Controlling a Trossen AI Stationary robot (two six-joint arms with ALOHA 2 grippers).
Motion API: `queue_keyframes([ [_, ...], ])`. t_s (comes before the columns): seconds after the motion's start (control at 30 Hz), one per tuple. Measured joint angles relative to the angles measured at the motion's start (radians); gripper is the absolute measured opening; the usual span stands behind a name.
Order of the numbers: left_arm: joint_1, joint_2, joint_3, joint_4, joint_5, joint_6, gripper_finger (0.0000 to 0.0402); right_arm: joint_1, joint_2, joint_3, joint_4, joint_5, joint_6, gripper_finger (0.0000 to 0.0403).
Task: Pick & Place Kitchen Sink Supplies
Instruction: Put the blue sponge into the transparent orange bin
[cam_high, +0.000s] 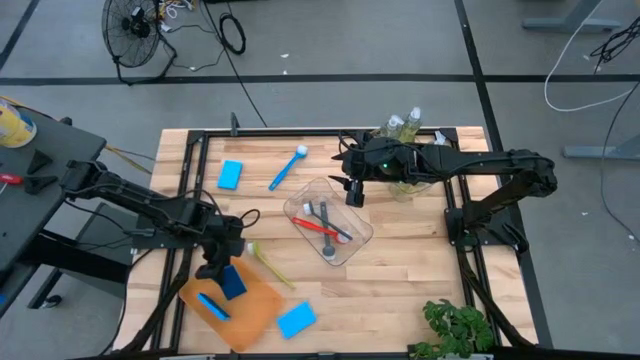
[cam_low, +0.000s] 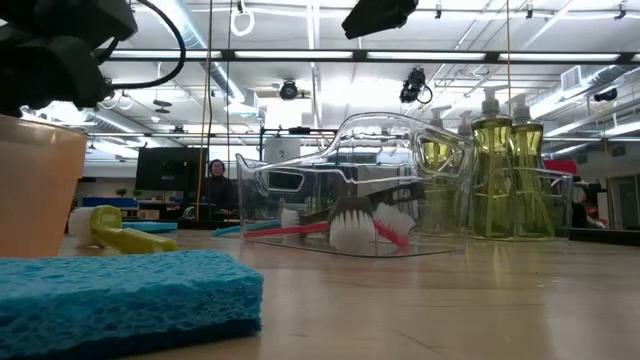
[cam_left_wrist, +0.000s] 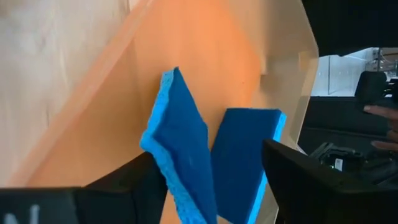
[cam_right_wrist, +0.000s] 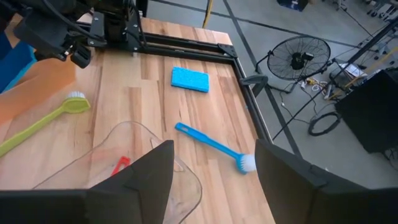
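Observation:
My left gripper (cam_high: 222, 262) is open over the orange tray (cam_high: 250, 318) at the near left. Two blue sponges show between its fingers in the left wrist view. One (cam_left_wrist: 180, 155) stands tilted on its edge and the other (cam_left_wrist: 245, 162) leans beside it. My right gripper (cam_high: 353, 190) hangs open and holds nothing, above a clear tub (cam_high: 345, 248) that contains a red brush (cam_high: 315, 226) and two grey brushes (cam_high: 327, 240). Loose on the table lie a yellow-green brush (cam_high: 270, 263), a blue brush (cam_high: 288, 168) and two more sponges (cam_high: 296, 319) (cam_high: 231, 175). My left gripper comes down at a slant over the tray with its fingers on either side of the two sponges. One finger (cam_left_wrist: 127, 186) is close beside the tilted sponge's lower edge (cam_left_wrist: 163, 177); I cannot tell whether it touches. Both sponges rest in the tray.
Soap bottles (cam_high: 405, 128) stand in a second clear tub (cam_high: 412, 185) at the far right, under my right arm. A green plant (cam_high: 458, 328) sits at the near right corner. Black frame rails (cam_high: 190, 190) run along the table's left and right sides.

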Motion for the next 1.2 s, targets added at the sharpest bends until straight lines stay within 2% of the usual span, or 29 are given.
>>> queue_keyframes([
  [0.47,0.002,0.000,0.000,-0.090,-0.079,0.054,0.0259,0.000,0.000,0.000,0.021,0.000,0.000,0.0225],
  [0.77,0.002,-0.001,0.003,-0.113,-0.073,0.016,0.0259,0.000,0.000,0.000,0.026,0.000,0.000,0.0225],
  [1.0,0.002,-0.001,0.097,-0.267,-0.128,0.078,0.0259,0.000,0.000,0.000,0.026,0.000,0.000,0.0225],
  [1.2,0.002,-0.001,0.180,-0.321,-0.165,0.108,0.0259,0.000,0.000,0.000,0.027,0.000,-0.001,0.0225],
])
